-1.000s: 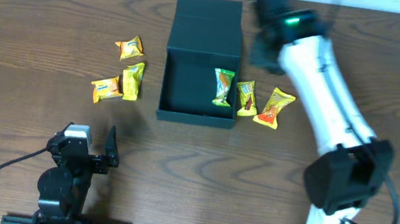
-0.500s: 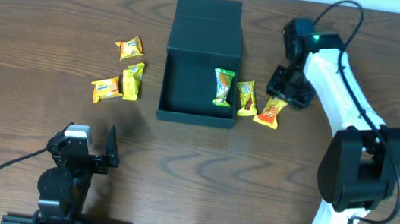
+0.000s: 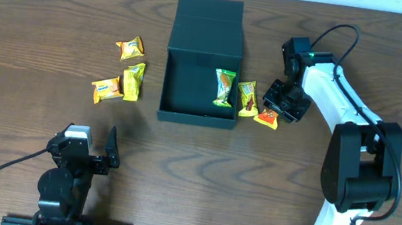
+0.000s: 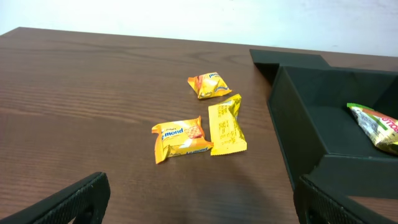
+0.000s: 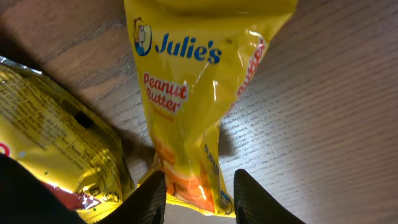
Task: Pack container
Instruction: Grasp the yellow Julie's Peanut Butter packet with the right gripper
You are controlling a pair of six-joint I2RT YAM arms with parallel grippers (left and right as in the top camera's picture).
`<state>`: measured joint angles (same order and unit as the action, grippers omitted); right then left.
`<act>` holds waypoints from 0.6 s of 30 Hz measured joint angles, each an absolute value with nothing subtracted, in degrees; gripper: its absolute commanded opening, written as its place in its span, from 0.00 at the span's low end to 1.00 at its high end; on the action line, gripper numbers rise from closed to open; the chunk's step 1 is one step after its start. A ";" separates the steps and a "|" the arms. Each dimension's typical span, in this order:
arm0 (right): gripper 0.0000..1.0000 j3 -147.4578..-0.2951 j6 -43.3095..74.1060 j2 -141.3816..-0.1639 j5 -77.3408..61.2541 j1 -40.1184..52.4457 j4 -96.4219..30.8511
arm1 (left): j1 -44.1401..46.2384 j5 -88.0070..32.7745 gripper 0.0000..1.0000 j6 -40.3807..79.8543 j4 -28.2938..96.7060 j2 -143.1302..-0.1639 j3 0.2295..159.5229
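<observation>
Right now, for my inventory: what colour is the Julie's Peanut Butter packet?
Glossy yellow plastic packet, orange at one end; right wrist view shows it best.

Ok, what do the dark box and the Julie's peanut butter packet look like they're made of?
The container looks like rigid cardboard with a matte finish: flat dull teal-black walls, sharp folds, no glare. The Julie's packet looks like thin plastic film, glossy: bright highlights, creases and printed lettering; a foil lining can't be ruled out.

Ahead of your wide-open left gripper (image 4: 206,206), three yellow packets (image 4: 226,126) on the brown surface (image 4: 74,93), two touching, one apart behind, dark container (image 4: 292,130) to their right, green packet (image 4: 373,123) inside.
</observation>
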<state>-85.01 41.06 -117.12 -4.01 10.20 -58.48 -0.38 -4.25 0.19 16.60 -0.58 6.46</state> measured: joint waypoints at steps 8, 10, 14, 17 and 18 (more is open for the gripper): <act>0.02 -84.93 41.39 -117.10 -2.37 10.24 -56.86 | -0.38 -4.25 0.95 0.19 16.60 -0.58 6.46; 0.02 -84.93 41.45 -117.10 -2.07 10.41 -56.86 | -0.38 -4.25 0.95 0.19 16.60 -0.58 6.46; 0.01 -85.12 41.17 -117.10 -1.54 10.57 -57.10 | -0.38 -4.25 0.95 0.16 16.60 -0.58 6.46; 0.02 -87.15 40.05 -117.10 -0.78 10.68 -59.22 | -0.38 -4.25 0.95 0.19 16.60 -0.58 6.46; 0.02 -88.92 39.59 -117.10 0.01 10.79 -60.69 | -0.38 -4.25 0.95 0.16 16.60 -0.58 6.46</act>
